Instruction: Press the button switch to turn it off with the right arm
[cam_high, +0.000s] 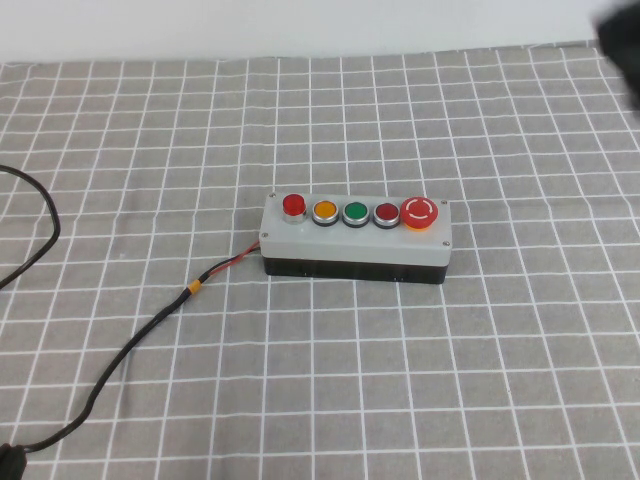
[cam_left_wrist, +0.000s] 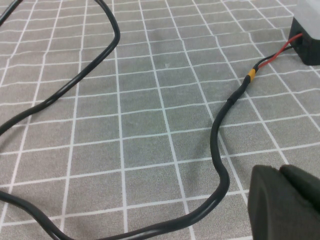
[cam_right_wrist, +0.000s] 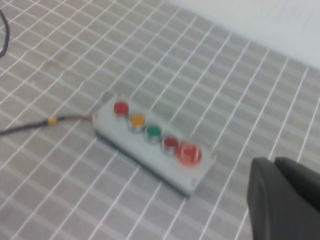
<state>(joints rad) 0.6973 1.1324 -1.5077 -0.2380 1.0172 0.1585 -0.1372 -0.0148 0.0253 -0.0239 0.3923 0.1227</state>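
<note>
The button switch is a small bright-red button in a silver collar at the left end of a grey-topped box in the middle of the table. It also shows in the right wrist view. My right arm is a dark blur at the far right corner, well away from the box. My right gripper hangs high above the cloth, right of the box, with its fingers together and holding nothing. My left gripper is shut and empty, low over the cloth by the black cable.
Along the box stand an orange button, a green button, a darker red button and a large red mushroom button on yellow. The cable runs from the box's left end across the grey checked cloth toward the near left.
</note>
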